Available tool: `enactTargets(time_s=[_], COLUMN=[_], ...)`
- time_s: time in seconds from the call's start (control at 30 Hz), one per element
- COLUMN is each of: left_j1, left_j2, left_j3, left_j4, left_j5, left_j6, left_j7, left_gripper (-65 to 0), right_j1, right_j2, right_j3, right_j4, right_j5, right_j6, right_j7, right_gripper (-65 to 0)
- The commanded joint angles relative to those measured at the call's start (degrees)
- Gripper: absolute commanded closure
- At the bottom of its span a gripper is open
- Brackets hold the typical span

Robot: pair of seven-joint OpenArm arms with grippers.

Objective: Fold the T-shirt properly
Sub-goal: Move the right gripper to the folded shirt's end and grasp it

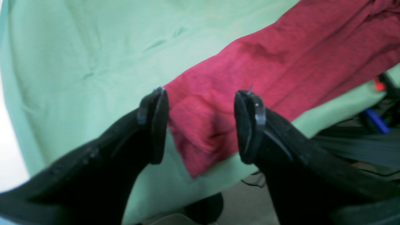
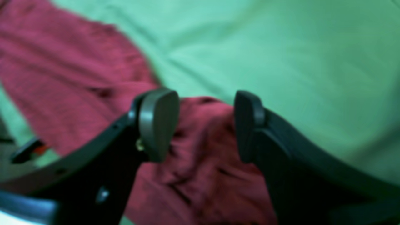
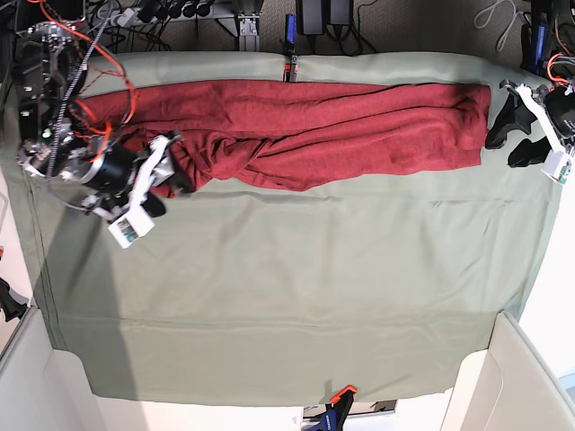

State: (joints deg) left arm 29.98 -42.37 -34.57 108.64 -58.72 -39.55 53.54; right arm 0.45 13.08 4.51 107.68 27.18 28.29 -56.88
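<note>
The shirt (image 3: 305,130) lies stretched in a long band across the far side of the tablecloth (image 3: 296,287). The left gripper (image 1: 201,125) hangs with jaws apart, empty, over the shirt's right end. The right gripper (image 2: 206,125), jaws apart too, hangs over the bunched left end.

pale green table cloth (image 3: 296,296) (creased), cables (image 3: 207,13) behind

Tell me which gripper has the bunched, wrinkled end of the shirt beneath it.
The right gripper: the T-shirt is crumpled beneath it, whereas beneath the left gripper its end lies flat.
</note>
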Motion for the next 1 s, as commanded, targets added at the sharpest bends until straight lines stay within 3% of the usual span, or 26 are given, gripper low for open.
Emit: enactTargets(time_s=[0.0,0.23,0.4,0.97], left_j1=[0.2,0.5,0.5,0.5], left_j2=[-1.1,-1.1,-0.8,0.0], left_j3=[-0.7,-0.7,-0.7,-0.7], left_j4=[0.6,0.6,0.6,0.6], left_j5=[-1.0,-1.0,-1.0,-1.1], left_j6=[-0.4,-0.4,-0.4,-0.4], left_j7=[-0.7,-0.8,-0.8,-1.0], left_gripper=[-36.1,-36.1,-36.1,-36.1], right_j1=[0.2,-5.0,-8.2,-8.5], right_j2=[1.2,8.7,12.3,13.1], right_j3=[1.0,7.0,10.1,9.9], right_j4=[0.9,0.9,0.9,-8.4], right_j5=[1.4,4.4,4.3,-1.5], right_j6=[0.0,0.3,0.5,0.5], right_j7=[0.6,0.1,0.1,9.0], right_gripper=[-33.4,-33.4,-33.4,-32.2])
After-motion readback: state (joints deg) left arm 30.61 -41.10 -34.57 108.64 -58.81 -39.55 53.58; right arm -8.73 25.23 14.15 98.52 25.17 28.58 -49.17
